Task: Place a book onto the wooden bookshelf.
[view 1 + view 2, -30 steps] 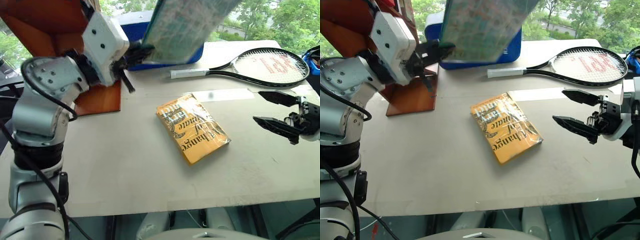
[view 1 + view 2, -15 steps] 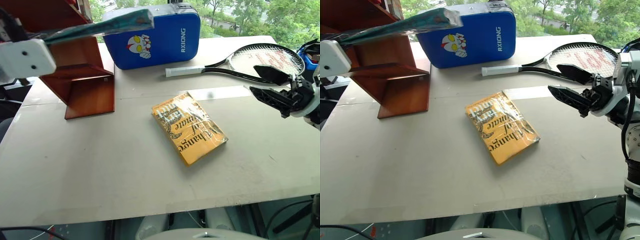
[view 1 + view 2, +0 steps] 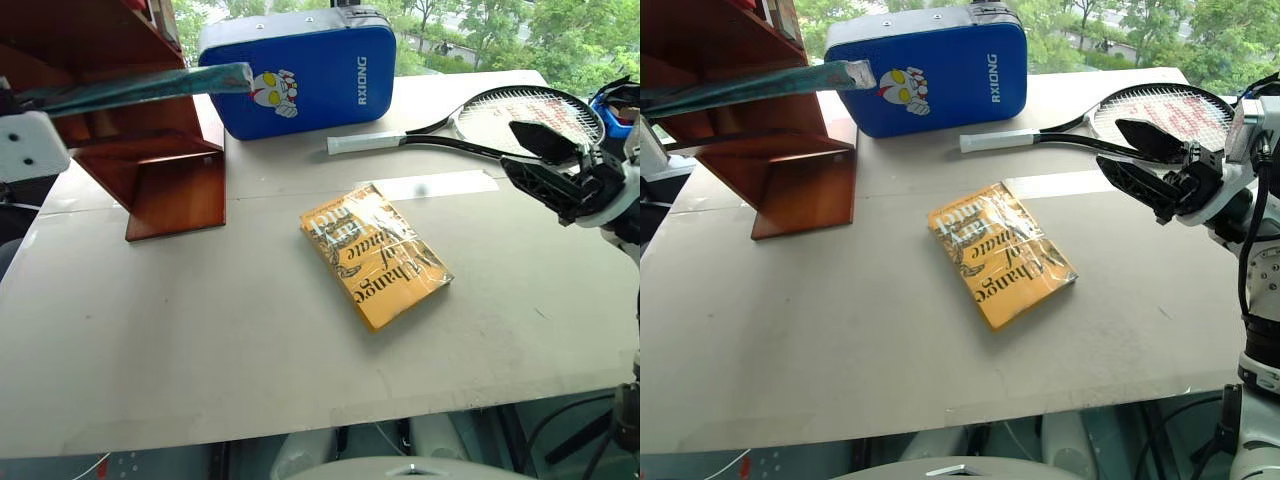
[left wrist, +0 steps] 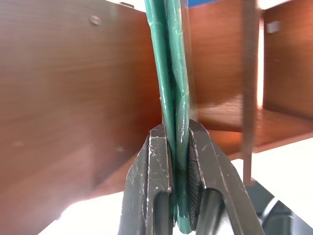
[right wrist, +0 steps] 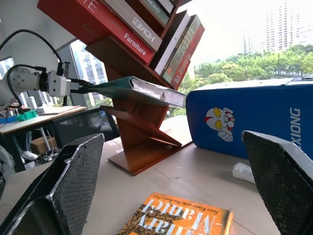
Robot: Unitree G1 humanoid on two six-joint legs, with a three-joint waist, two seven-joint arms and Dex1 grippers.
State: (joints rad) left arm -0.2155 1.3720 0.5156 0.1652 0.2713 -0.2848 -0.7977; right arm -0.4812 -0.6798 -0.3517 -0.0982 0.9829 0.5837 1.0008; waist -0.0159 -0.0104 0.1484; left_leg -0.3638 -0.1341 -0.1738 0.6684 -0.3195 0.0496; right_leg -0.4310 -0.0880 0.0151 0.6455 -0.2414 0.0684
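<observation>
Book (image 3: 140,88): teal, plastic-wrapped, held nearly flat at upper left of the head views, raised off the table, one end reaching toward the blue case, the rest lying across the front of the bookshelf. Clamped edgewise between the two black fingers (image 4: 151,186) of the left gripper (image 4: 177,147), with the pads pressed on both covers.

Bookshelf (image 3: 165,175): reddish-brown wood, slanted panels, standing at upper left on the table, base board flat on the surface; several books leaning in the upper compartments (image 5: 146,29).

Blue case (image 3: 310,70): upright at top centre, just right of the bookshelf, cartoon face on the front.

Orange book (image 3: 375,255): flat at centre of the table, well apart from the bookshelf, lettering upward.

Racket (image 3: 480,125): flat at upper right, handle pointing toward the case.

Right gripper (image 3: 1140,158): at right edge, above the table near the racket head, fingers spread apart, holding nothing.

Table (image 3: 200,330): pale grey board.
</observation>
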